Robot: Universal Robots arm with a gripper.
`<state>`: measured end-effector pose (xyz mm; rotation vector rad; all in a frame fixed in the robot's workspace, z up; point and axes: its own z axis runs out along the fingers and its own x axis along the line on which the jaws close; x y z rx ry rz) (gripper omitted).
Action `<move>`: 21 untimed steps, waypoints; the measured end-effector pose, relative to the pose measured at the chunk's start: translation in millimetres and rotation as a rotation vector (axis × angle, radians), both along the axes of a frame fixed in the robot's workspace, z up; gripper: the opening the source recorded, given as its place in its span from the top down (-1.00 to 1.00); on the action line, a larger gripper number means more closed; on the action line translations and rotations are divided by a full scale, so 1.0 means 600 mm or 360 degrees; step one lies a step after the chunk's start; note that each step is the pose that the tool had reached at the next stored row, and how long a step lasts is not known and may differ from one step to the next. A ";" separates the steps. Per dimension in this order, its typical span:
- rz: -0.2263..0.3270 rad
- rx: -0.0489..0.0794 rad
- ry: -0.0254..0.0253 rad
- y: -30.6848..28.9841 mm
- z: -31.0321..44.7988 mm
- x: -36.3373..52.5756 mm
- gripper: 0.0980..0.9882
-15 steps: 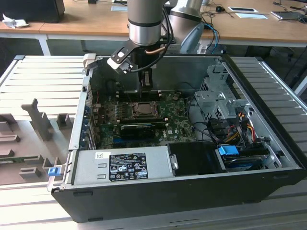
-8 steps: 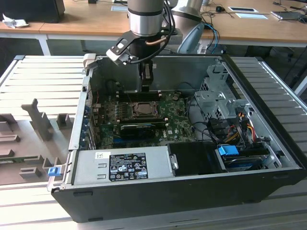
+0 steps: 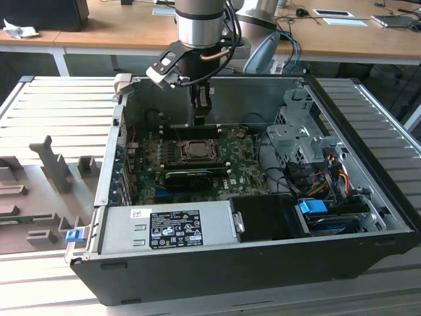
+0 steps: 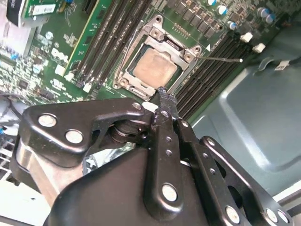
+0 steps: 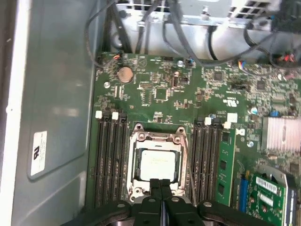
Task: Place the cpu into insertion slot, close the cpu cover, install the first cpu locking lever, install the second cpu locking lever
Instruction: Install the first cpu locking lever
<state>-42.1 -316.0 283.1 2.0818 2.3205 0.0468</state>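
**Exterior view.** Open PC case on slatted metal table; wooden desk behind.
- Arm reaches down into the case. Gripper hangs over green board, near the cpu.
- Cpu: small dull-grey square at mid-board, w/ long black card just beside it.
- Power supply along the front wall carries a black-and-white label; print too small to read.
- Blue clip at the case corner.

**Second wrist view.** Fingers are pressed together w/ no gap and hold nothing; their tip sits just off the socket's edge.
- Cpu: flat, matte silver-tan top, no legible marking.
- Cpu cover: silver frame lying around the chip, which shows through its window.
- Locking lever: thin rod jutting out over the memory slots; cannot tell if latched.
- White sticker on the board, text not legible.

**First wrist view.** Cpu sits in insertion slot, between two banks of memory slots.
- Cover's top bar is screwed at both ends.
- Closed fingertips are at the socket's near edge.
- Also on the board: coin cell and finned heatsink.
- White label on the case wall, print unreadable.
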 end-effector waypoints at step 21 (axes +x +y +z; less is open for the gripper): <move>0.0690 -0.0001 0.00002 0.0000 -0.002 -0.003 0.98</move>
